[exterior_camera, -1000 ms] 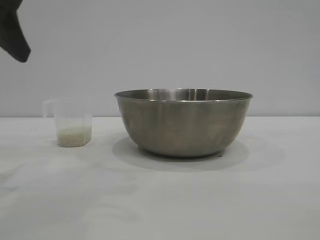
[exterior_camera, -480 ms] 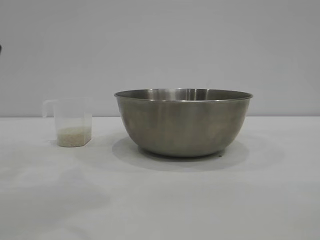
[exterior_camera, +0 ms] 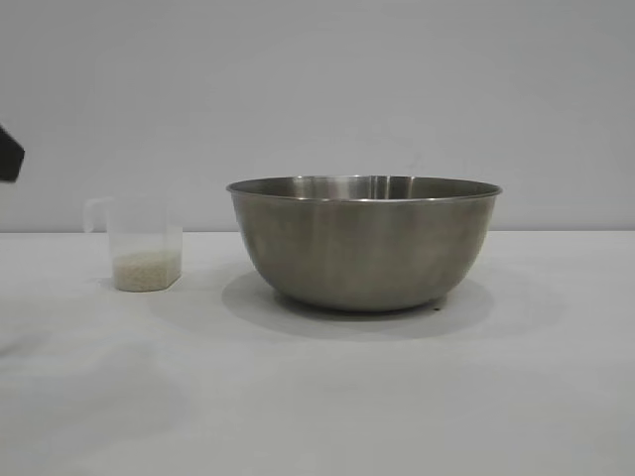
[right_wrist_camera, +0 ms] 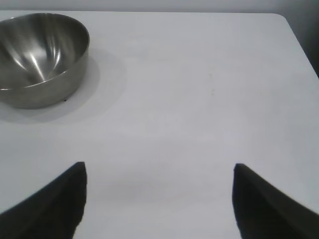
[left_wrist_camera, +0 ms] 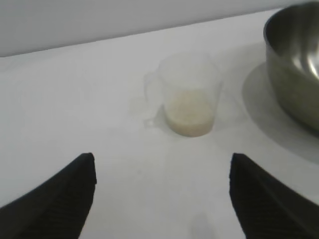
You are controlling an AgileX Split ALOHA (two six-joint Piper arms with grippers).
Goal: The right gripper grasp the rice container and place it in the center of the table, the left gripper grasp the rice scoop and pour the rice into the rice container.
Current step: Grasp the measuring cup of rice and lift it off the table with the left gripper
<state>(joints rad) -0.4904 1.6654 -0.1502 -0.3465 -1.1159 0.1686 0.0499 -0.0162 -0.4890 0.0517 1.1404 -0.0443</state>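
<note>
bowl [exterior_camera: 364, 243] set mid-table [exterior_camera: 317, 397], that step looks done | scoop [exterior_camera: 145, 244] upright left of bowl, apart from it, rice [exterior_camera: 146, 268] in its bottom, unpoured | left gripper [left_wrist_camera: 162, 199] wide, empty, aimed at scoop, short of it | right gripper [right_wrist_camera: 159, 199] wide, empty, parked well away from bowl | left: grasp, pour | no writing readable

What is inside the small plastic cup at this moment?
The rice scoop holds a shallow layer of rice at its bottom, visible through the translucent wall. Nothing else shows inside.
</note>
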